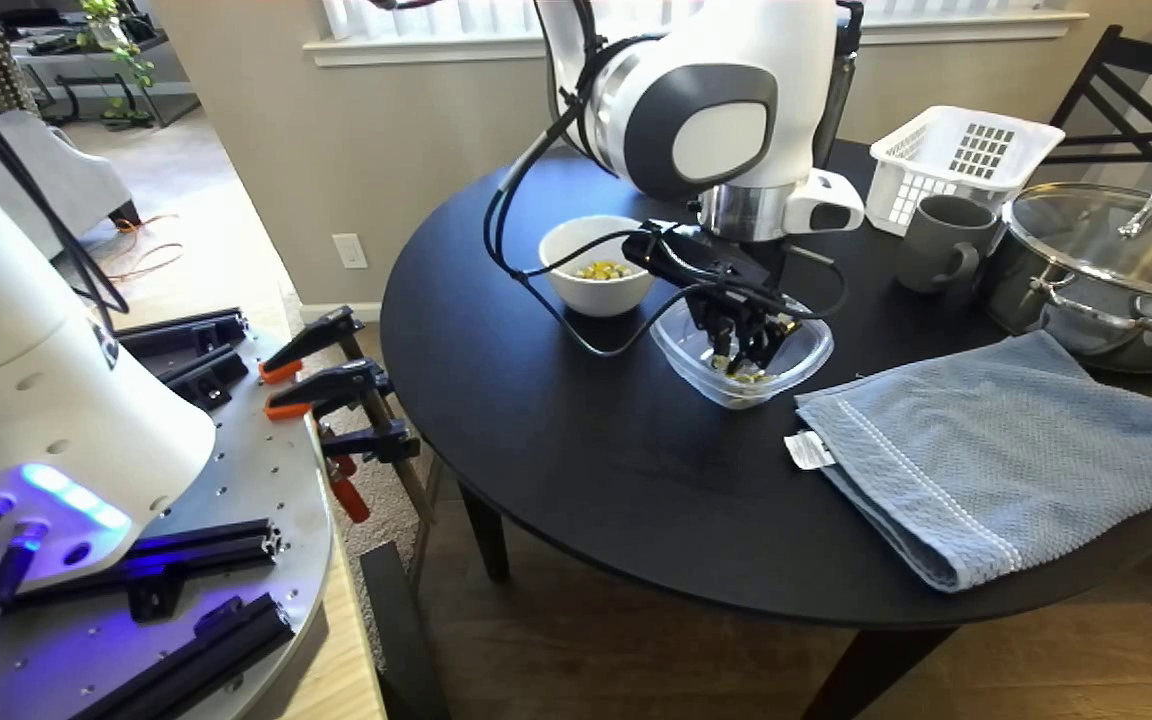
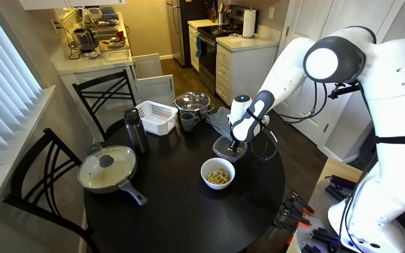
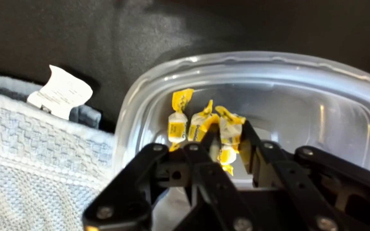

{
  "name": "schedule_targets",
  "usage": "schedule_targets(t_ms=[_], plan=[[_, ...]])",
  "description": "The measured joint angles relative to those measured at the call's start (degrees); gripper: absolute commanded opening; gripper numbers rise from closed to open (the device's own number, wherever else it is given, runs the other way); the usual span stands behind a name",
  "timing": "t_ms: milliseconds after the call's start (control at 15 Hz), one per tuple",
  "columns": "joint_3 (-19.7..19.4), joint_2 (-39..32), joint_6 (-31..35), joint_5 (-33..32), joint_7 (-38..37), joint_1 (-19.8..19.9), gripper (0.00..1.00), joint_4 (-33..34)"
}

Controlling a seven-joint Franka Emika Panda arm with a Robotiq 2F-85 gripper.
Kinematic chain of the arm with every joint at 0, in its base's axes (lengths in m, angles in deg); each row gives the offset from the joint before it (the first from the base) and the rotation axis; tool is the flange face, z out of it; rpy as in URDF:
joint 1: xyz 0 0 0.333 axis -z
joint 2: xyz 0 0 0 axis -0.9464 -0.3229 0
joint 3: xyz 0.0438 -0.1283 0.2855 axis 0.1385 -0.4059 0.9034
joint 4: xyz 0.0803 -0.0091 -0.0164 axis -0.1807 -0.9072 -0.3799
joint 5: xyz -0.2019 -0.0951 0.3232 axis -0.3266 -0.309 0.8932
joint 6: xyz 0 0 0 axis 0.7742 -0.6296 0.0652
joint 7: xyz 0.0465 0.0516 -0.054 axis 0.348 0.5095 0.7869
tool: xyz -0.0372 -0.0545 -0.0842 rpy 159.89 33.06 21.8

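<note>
My gripper (image 3: 231, 126) points down into a clear plastic container (image 3: 300, 96) on the black table. Its fingers are closed against both sides of a yellow-and-white wrapped candy (image 3: 230, 130). Several more such candies lie in the container, one (image 3: 177, 127) to the left and one (image 3: 227, 156) behind the held one. In both exterior views the gripper (image 1: 741, 352) (image 2: 236, 146) is inside the container (image 1: 806, 360) (image 2: 219, 148); its fingertips are small there. A white bowl (image 1: 596, 295) with many wrapped candies stands beside the container; it also shows in an exterior view (image 2: 206, 164).
A folded blue towel (image 1: 1016, 450) lies close to the container. A grey mug (image 1: 941, 240), a lidded pot (image 1: 1096, 305) and a white basket (image 1: 936, 150) stand beyond. A lidded pan (image 2: 107, 172) and a metal bottle (image 2: 137, 133) stand on the table too. Cables loop around the wrist.
</note>
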State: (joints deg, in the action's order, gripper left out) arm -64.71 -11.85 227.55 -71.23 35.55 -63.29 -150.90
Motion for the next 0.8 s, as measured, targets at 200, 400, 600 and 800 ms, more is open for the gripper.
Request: schedule_targets(t_ms=[200,400,600,800], plan=[[0.3,2.7,0.0,-0.2,0.0,-0.5,0.05,-0.3],[3.2,6.8,-0.2,-0.1,0.9,-0.3,0.05,-1.7],[9.1,10.4,-1.1,0.9,3.4,0.7,0.05,-3.9],[14.2,12.3,-3.5,2.7,6.3,0.9,0.05,-5.3]])
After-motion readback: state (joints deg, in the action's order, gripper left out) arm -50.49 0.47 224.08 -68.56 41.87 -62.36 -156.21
